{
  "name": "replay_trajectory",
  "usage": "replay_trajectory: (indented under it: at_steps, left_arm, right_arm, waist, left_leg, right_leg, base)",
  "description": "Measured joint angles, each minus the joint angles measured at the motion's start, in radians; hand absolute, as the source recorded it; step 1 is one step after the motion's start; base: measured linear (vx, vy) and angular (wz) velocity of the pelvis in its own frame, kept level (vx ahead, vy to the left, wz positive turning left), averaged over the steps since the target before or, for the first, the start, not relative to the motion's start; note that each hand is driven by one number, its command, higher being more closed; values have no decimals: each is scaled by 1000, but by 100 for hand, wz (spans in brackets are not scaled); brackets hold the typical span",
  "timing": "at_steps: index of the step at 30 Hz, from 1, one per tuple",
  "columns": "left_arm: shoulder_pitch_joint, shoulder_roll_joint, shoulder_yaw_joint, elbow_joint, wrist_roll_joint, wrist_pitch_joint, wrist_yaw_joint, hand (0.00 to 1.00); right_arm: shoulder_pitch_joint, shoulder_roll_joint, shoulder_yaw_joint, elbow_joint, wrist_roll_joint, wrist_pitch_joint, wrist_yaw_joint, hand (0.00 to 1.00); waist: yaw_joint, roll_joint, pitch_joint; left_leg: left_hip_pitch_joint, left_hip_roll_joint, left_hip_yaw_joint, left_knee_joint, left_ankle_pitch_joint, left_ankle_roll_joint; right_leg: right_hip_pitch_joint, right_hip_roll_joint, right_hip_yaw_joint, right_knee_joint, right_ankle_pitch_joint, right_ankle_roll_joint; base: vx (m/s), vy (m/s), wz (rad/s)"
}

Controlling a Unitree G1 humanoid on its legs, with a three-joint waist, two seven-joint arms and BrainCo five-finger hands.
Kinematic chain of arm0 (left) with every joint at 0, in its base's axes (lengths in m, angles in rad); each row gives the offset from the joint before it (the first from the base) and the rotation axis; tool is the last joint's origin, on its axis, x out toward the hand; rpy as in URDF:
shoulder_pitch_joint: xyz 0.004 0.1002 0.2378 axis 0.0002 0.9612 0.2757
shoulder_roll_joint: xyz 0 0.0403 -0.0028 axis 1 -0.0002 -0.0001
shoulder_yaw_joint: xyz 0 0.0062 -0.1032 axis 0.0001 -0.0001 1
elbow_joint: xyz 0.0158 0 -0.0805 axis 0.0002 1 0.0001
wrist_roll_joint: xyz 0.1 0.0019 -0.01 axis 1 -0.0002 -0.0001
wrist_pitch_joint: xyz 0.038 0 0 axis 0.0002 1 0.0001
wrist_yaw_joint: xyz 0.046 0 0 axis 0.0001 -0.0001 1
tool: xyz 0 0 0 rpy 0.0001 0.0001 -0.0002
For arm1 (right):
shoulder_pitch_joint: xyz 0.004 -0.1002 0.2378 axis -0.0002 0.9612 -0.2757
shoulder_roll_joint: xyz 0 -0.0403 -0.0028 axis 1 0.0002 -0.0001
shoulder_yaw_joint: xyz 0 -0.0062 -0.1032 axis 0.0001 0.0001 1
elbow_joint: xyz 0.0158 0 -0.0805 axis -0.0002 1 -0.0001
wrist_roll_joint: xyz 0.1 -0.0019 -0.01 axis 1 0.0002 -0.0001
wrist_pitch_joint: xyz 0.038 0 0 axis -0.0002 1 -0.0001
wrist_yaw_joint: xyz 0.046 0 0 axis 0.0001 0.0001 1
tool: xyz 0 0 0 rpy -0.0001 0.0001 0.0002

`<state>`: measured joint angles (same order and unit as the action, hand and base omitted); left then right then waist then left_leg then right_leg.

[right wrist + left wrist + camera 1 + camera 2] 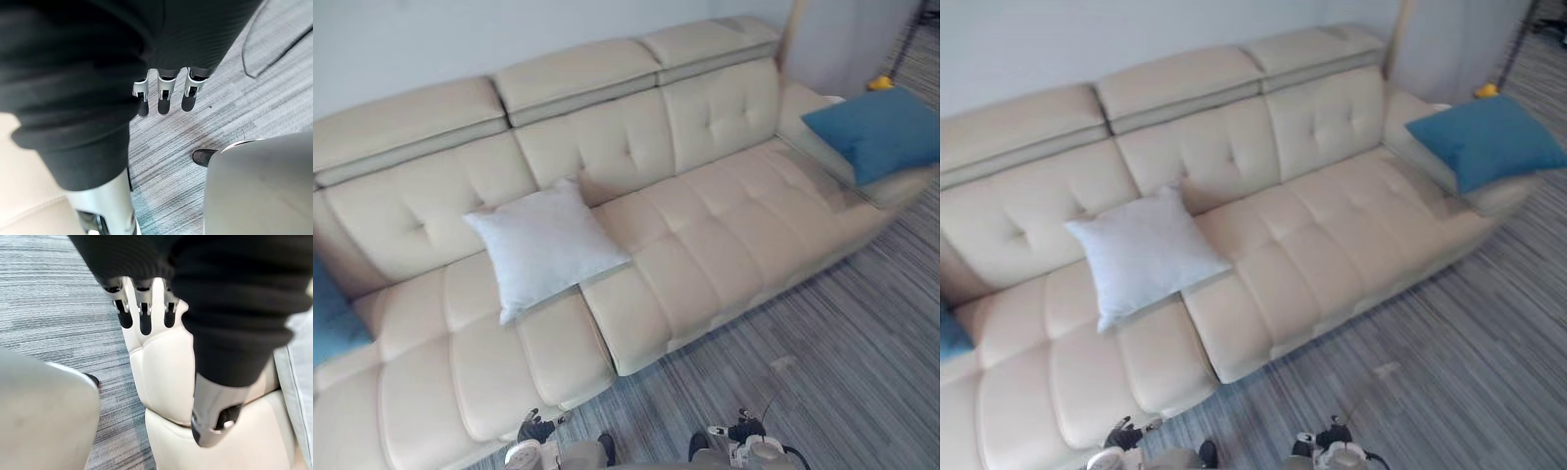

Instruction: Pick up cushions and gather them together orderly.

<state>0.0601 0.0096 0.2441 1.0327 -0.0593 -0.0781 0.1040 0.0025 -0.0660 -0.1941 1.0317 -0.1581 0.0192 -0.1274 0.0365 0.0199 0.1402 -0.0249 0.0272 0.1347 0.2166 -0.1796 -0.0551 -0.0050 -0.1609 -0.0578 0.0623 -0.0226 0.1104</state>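
Observation:
A white cushion (545, 245) lies tilted on the seat of the cream sofa (724, 235), left of its middle. On the sofa's right armrest rests a blue cushion (879, 129). Another blue cushion (331, 318) peeks in at the far left end of the seat. My left hand (143, 316) hangs open with straight fingers beside the sofa's front edge, holding nothing. My right hand (164, 93) hangs open over the carpet, also holding nothing. Both hands are well short of the cushions.
Grey striped carpet (822, 372) stretches in front of the sofa and to its right. A small yellow object (881, 83) sits on the floor behind the right armrest. A pale wall runs behind the sofa.

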Motion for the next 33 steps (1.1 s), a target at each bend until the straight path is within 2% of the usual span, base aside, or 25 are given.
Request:
replay_trajectory:
  at_steps: [3,4,5,6,7,8,9,10,12,14,16,17,19,20,21,23,25,26,28,29,30,31,32,33]
  left_arm:
    - [0,-5,19,0,11,4,-1,0]
    - [-1,-6,29,1,20,6,-2,0]
    - [-2,-5,33,1,22,6,-3,0]
    - [-2,-5,33,1,23,6,-3,0]
    - [-2,-6,31,1,29,7,-7,0]
    - [-4,1,8,3,38,13,-11,0]
    - [-5,8,-10,2,39,20,-12,0]
    - [-4,15,-18,4,43,24,-14,0]
    - [-7,14,-34,22,59,26,-19,0]
    - [-8,17,-40,21,59,26,-20,0]
    - [-14,22,-46,19,59,25,-21,0]
    - [-20,25,-45,14,65,24,-22,0]
    - [-24,24,-34,-7,73,23,-23,0]
    - [-22,21,-34,-24,76,22,-24,0]
    - [-22,18,-34,-32,76,21,-24,0]
    - [-21,7,-37,-53,77,18,-21,0]
    - [-21,-4,-35,-69,76,18,-21,0]
    - [-22,-7,-35,-69,76,18,-21,0]
    - [-22,-14,-35,-70,76,16,-21,0]
    - [-22,-17,-32,-72,76,17,-21,0]
    - [-21,-16,-29,-75,77,17,-22,0]
    - [-16,-6,-30,-78,77,19,-22,0]
    - [-17,4,-30,-79,77,19,-22,0]
    - [-26,18,-36,-68,77,23,-21,0]
  right_arm:
    - [-4,30,4,0,0,0,3,0]
    - [-24,37,13,0,0,-2,6,0]
    - [-46,41,21,6,0,-5,8,0]
    - [-51,41,23,7,0,-5,8,0]
    - [-64,39,32,7,0,-5,8,0]
    - [-71,33,33,8,1,-5,8,0]
    - [-65,23,33,16,0,-4,8,0]
    - [-52,11,33,23,0,-4,8,0]
    - [-50,-23,35,56,1,-3,8,0]
    - [-55,-27,31,54,2,-3,7,0]
    - [-46,-17,8,54,7,-6,5,0]
    - [-32,-20,3,55,14,-5,0,0]
    - [-26,-15,7,44,30,-3,-8,0]
    - [-29,-15,4,44,43,-3,-12,0]
    - [-31,-14,2,45,43,-2,-12,0]
    - [-41,-7,-1,41,43,-1,-13,0]
    - [-40,12,-3,30,43,1,-23,0]
    - [-41,16,-3,30,43,0,-24,0]
    - [-41,28,-4,28,43,1,-28,0]
    - [-36,44,-2,10,43,1,-28,0]
    - [-32,56,-2,-1,43,1,-29,0]
    - [-11,71,-5,-28,43,-1,-28,0]
    - [-1,84,-6,-35,43,-6,-26,0]
    - [-2,96,-6,-35,43,-6,-25,0]
  waist:
    - [5,-1,-12]
    - [7,4,-14]
    - [13,6,-14]
    - [15,6,-14]
    - [21,11,-12]
    - [12,7,-9]
    - [11,0,-12]
    - [11,8,-9]
    - [5,22,-12]
    - [5,30,-16]
    - [0,17,-7]
    - [-4,19,0]
    - [1,27,11]
    - [14,19,21]
    - [20,15,23]
    - [32,12,25]
    - [37,13,26]
    - [41,13,25]
    - [60,21,20]
    - [76,26,15]
    - [80,13,13]
    - [81,-11,5]
    - [87,-33,5]
    - [88,-43,8]
  left_leg:
    - [12,28,78,6,-12,-3]
    - [11,55,126,9,-17,-2]
    - [10,81,166,9,-16,-1]
    - [10,89,175,9,-16,-1]
    - [12,116,205,9,-16,-1]
    - [32,117,245,-5,-18,-3]
    - [56,112,282,-8,-22,-9]
    - [80,104,294,-7,-27,-17]
    - [96,114,265,-15,-28,-16]
    - [90,136,266,32,-28,-17]
    - [28,184,253,198,-31,-21]
    - [-53,246,211,403,-23,-9]
    - [-154,293,127,636,2,61]
    - [-195,248,60,694,-47,27]
    - [-205,219,41,687,-62,12]
    - [-251,116,-19,524,-97,-10]
    - [-290,43,-102,335,-92,-17]
    - [-288,32,-123,290,-83,-4]
    - [-281,38,-154,203,-40,46]
    - [-247,55,-129,190,19,26]
    - [-233,58,-101,187,17,25]
    - [-208,58,-56,178,0,34]
    - [-174,57,-15,177,-36,39]
    - [-133,63,19,190,-79,43]
  right_leg:
    - [-49,39,64,6,15,-16]
    - [-86,67,61,13,45,-45]
    - [-132,97,0,27,85,-91]
    - [-138,106,-30,28,97,-109]
    - [-156,102,-156,36,84,-156]
    - [-173,61,-380,120,-3,-195]
    - [-168,25,-529,163,-62,-211]
    - [-158,22,-562,179,-63,-194]
    - [-145,76,-486,139,-56,-185]
    - [-142,99,-464,107,-74,-176]
    - [-124,122,-473,83,-81,-176]
    - [-88,156,-475,47,-81,-178]
    - [-49,198,-439,42,-86,-207]
    - [-31,206,-393,54,-99,-223]
    - [-29,207,-372,55,-101,-221]
    - [-29,209,-292,48,-101,-213]
    - [-26,222,-216,40,-100,-187]
    - [-23,227,-197,37,-101,-184]
    - [-13,253,-131,35,-107,-175]
    - [-5,260,-85,53,-130,-163]
    - [-12,246,-81,79,-155,-147]
    - [-28,194,-141,152,-228,-97]
    - [-48,145,-186,245,-239,-38]
    - [-103,113,-200,415,-241,-36]
  base:
    - [96,4,-91]
    - [69,-8,-149]
    - [59,-19,-156]
    - [47,-44,-146]
    - [42,-121,-108]
    - [66,-151,-113]
    - [73,-152,-93]
    - [88,-109,-86]
    - [87,-113,-93]
    - [68,-125,-75]
    - [68,-176,-40]
    - [43,-149,-19]
    - [95,-117,-49]
    - [121,-67,-73]
    - [140,-8,-102]
    - [167,23,-121]
    - [228,56,-112]
    - [222,63,-96]
    - [269,103,-113]
    - [331,133,-124]
    - [282,108,-105]
    - [282,122,-89]
    - [404,187,-111]
    - [380,187,-92]
